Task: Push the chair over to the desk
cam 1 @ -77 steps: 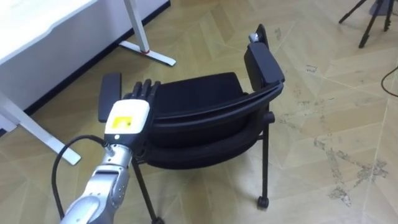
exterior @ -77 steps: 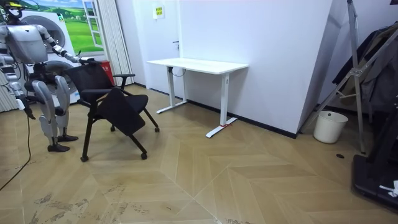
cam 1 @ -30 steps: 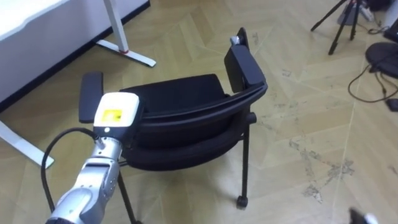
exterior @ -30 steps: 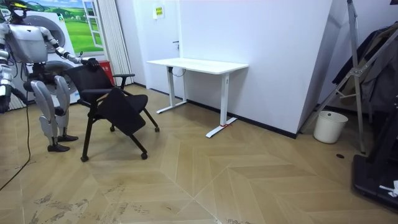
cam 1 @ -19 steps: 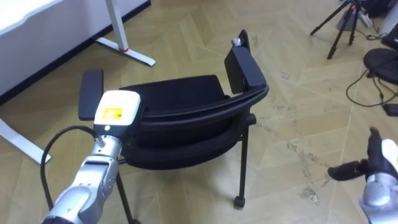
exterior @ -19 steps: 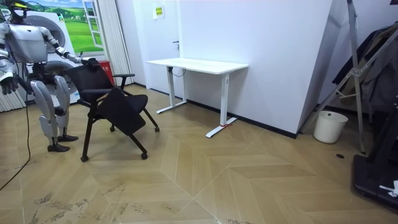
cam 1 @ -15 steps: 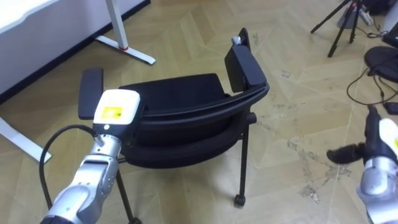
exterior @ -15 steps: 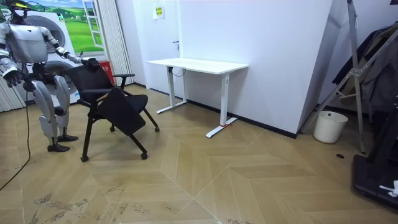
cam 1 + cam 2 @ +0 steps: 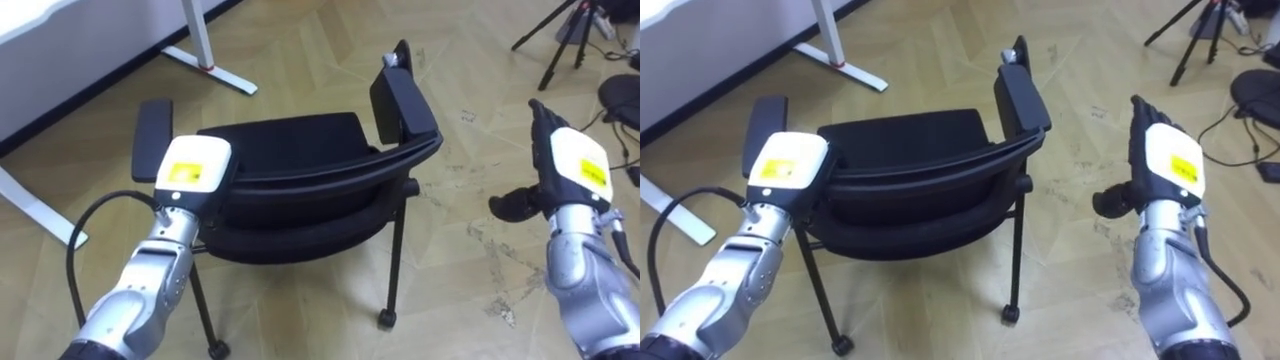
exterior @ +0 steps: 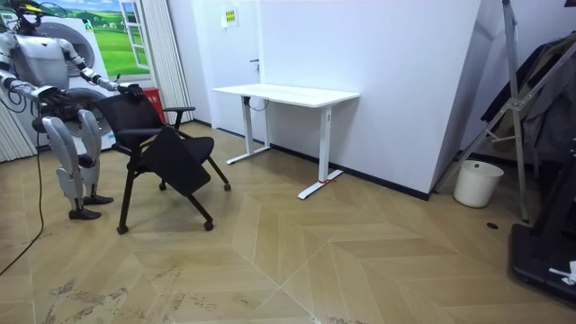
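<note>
your left hand (image 9: 195,170) rests against the back of the black chair (image 9: 285,140) at centre left; your right hand (image 9: 573,172) hovers at the right edge, fingers straight, apart from it.

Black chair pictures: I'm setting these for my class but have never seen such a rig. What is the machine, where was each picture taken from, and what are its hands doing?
It is a humanoid robot on two legs. Two pictures come from the twin cameras in its head, looking down; the third from a camera across the room, with the robot at the room view's left, behind the black chair. Its left hand rests on the chair's backrest top. Its right hand is open in the air beside the chair, holding nothing. A white desk stands nearby.
</note>
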Controlling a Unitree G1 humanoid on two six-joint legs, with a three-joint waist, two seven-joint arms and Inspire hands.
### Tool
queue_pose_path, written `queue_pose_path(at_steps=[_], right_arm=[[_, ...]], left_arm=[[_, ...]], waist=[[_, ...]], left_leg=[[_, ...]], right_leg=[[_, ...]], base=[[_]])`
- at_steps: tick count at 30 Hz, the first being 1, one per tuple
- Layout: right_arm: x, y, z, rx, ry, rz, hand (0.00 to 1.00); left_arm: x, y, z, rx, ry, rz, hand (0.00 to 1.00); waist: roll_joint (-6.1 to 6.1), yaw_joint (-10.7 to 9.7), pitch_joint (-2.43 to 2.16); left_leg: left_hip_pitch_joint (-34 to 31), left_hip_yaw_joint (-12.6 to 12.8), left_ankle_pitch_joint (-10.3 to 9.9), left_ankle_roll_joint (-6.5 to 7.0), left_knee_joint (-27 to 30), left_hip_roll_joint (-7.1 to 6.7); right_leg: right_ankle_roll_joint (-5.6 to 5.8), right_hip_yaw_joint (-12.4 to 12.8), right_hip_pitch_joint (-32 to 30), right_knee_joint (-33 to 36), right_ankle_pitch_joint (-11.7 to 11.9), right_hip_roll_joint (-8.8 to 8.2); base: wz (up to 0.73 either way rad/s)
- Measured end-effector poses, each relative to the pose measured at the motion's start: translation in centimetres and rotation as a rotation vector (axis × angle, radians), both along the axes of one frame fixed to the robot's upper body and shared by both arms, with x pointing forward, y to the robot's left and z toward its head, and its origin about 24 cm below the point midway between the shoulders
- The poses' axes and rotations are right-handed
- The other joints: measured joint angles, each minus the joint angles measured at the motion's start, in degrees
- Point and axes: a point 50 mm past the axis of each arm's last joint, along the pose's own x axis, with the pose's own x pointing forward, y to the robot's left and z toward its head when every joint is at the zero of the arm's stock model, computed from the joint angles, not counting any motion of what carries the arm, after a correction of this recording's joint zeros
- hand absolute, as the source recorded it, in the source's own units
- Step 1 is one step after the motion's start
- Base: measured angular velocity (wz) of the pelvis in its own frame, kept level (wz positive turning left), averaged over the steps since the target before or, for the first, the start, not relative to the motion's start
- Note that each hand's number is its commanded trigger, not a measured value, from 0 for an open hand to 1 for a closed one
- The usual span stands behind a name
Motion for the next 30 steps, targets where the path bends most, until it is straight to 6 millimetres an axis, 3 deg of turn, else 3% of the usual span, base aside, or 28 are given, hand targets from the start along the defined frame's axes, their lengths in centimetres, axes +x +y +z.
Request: queue_pose_path(at_steps=[12, 22, 30], right_arm=[[0.9, 3.2, 3.0, -0.097, -0.121, 0.17, 0.0], [0.9, 4.4, 2.6, -0.095, -0.078, 0.242, 0.0], [0.9, 4.8, 2.4, -0.175, -0.051, 0.275, 0.0]], left_arm=[[0.5, -0.4, 0.6, 0.01, -0.024, -0.038, 1.0], [0.6, -1.0, 0.8, 0.011, -0.032, -0.073, 1.0], [0.9, -1.3, 1.1, 0.026, -0.036, -0.085, 1.0]], waist=[[-0.9, 1.12, 0.55], [-0.95, 2.69, 0.58], [-1.81, 3.18, 0.91]], left_leg=[[-0.58, -0.12, 0.0, -0.01, 0.17, 0.02], [-0.57, -0.15, 0.02, -0.03, 0.27, 0.06], [-0.54, -0.13, 0.03, -0.03, 0.31, 0.06]], right_leg=[[-0.06, 0.02, -0.43, -0.11, 0.04, 0.0], [-0.08, -0.08, -0.55, -0.22, 0.05, 0.0], [-0.08, -0.04, -0.55, -0.11, 0.05, 0.0]], base=[[0.01], [0.0], [0.0]])
